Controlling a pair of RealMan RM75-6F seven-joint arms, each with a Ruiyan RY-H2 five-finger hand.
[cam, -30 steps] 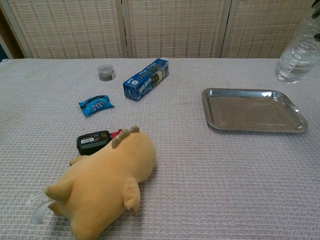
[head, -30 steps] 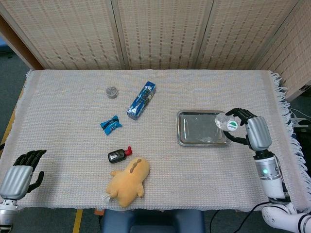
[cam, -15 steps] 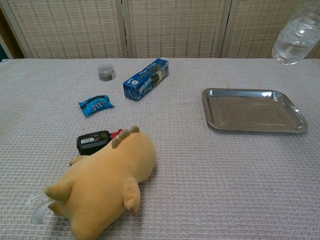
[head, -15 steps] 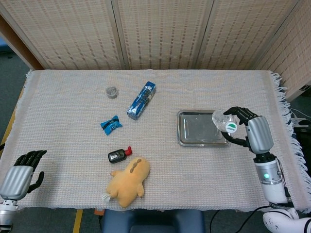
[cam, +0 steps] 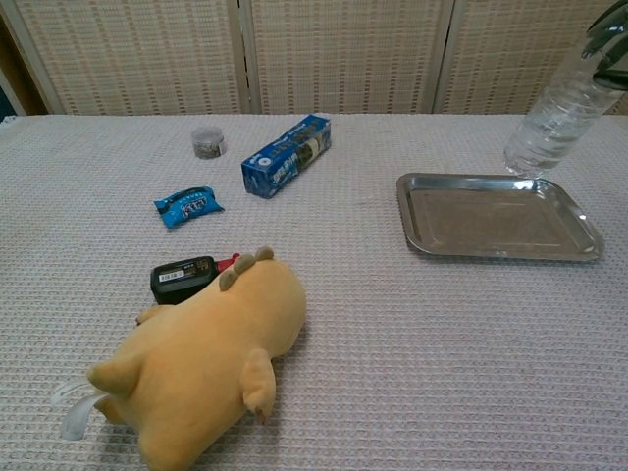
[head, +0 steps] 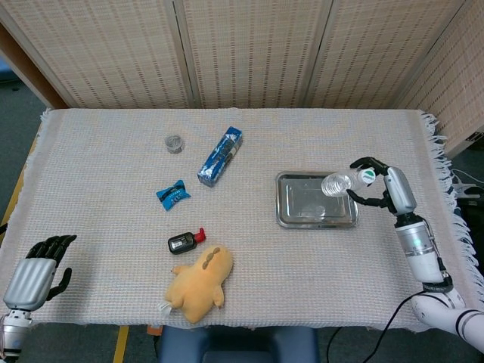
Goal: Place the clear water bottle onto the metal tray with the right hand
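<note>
My right hand (head: 387,186) grips the clear water bottle (head: 342,182) near its green cap, at the table's right side. The bottle tilts down to the left, its base over the far right part of the metal tray (head: 302,212). In the chest view the bottle (cam: 552,110) hangs slanted with its base just above the far rim of the tray (cam: 500,245); only the dark fingers (cam: 608,22) show at the top right corner. The tray holds nothing. My left hand (head: 34,267) rests at the near left table edge, fingers curled, holding nothing.
A yellow plush toy (head: 200,283) lies near the front edge with a small black bottle (head: 184,242) beside it. Further back lie a blue snack packet (head: 172,193), a blue box (head: 220,156) and a small round tin (head: 175,143). Wicker screens stand behind the table.
The right hand has carried the bottle left and tilted it further, bringing its base down toward the tray's far right corner. The left hand has barely moved.
</note>
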